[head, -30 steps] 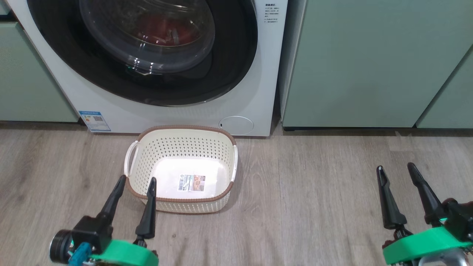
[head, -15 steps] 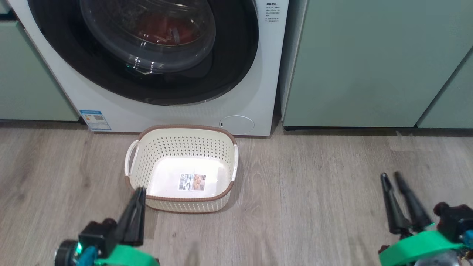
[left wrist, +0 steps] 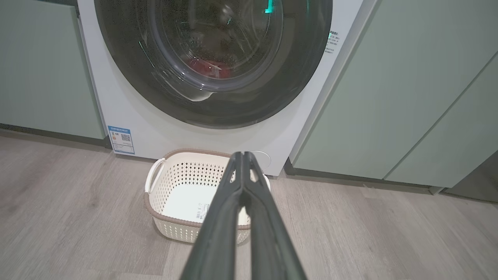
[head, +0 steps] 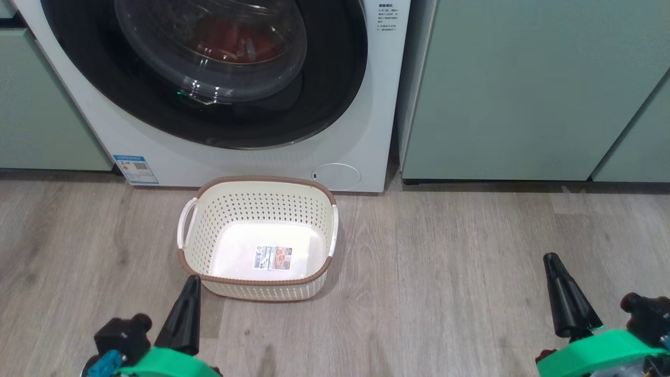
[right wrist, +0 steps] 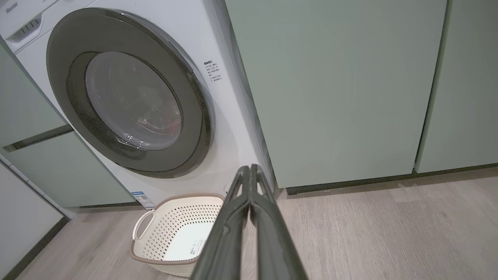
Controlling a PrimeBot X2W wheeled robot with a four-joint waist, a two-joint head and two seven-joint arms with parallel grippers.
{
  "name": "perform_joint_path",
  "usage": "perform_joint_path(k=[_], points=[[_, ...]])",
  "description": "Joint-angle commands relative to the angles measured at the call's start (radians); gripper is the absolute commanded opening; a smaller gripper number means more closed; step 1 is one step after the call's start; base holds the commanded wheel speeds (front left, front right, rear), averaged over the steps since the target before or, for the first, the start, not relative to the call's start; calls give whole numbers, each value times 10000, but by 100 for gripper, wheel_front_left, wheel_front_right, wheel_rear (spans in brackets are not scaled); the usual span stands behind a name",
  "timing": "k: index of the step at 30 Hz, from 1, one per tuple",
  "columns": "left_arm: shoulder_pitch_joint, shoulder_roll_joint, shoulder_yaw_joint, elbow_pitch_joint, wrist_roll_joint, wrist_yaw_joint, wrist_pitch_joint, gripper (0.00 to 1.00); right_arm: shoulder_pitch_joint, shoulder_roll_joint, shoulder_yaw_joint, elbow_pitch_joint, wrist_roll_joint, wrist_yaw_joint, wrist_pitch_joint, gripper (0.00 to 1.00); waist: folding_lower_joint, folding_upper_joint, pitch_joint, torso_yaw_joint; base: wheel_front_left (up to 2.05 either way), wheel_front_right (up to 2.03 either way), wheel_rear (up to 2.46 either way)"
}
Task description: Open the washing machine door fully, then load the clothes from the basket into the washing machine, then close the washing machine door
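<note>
Washer (head: 235, 165), white and front-loading, stands between pale green cabinets: one (head: 523, 89) just beside its right flank, another (head: 42, 104) at its left. All of them sit on a grey wood-look floor (head: 445, 288).

The door (head: 335, 63) covers most of the washer's front. Its wide black rim lies flush against the white panel, shut, with the clear domed glass at its centre.

The basket (head: 261, 209) sits on the floor just before the washer, under the lower edge of the door, with its long side toward the machine. Its cream perforated walls, brown rim and white side handles are plain to see, and its pale floor shows through the open top.

The left gripper (head: 192, 283) shows at the lower left of the head view, its two dark fingers pressed together into one point. That point lies at the basket's near left corner; whether it touches the rim cannot be told. In the left wrist view the closed fingers (left wrist: 243, 155) point toward the basket and the washer.

The right gripper (head: 552, 262) hangs over bare floor, well to the right of the basket, its fingers likewise closed with nothing between them.

The clothes (head: 230, 42) show as a red heap behind the door glass, inside the drum.

A round service flap (head: 336, 176) sits at the washer's lower right, just behind the basket, and a blue label (head: 135, 168) at its lower left. A sticker (head: 272, 257) lies on the basket's floor.
</note>
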Motion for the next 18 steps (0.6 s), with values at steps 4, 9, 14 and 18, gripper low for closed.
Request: perform_joint_path(k=[4, 9, 14, 18], points=[[-541, 37, 238, -171, -740, -77, 121, 0, -524, -167, 67, -121, 778, 0, 60, 0, -1, 0, 3, 10, 0, 0, 0], [-640, 32, 309, -68, -1328, -121, 244, 0, -647, -197, 94, 34, 1370, 0, 104, 0, -1, 0, 7, 19, 0, 0, 0], [-738, 26, 383, 29, -1914, -165, 369, 0, -768, -223, 117, 189, 1958, 0, 152, 0, -1, 0, 11, 28, 0, 0, 0], [-813, 19, 444, 95, -2381, -200, 470, 0, -865, -242, 133, 312, 2427, 0, 192, 0, -1, 0, 14, 35, 0, 0, 0]])
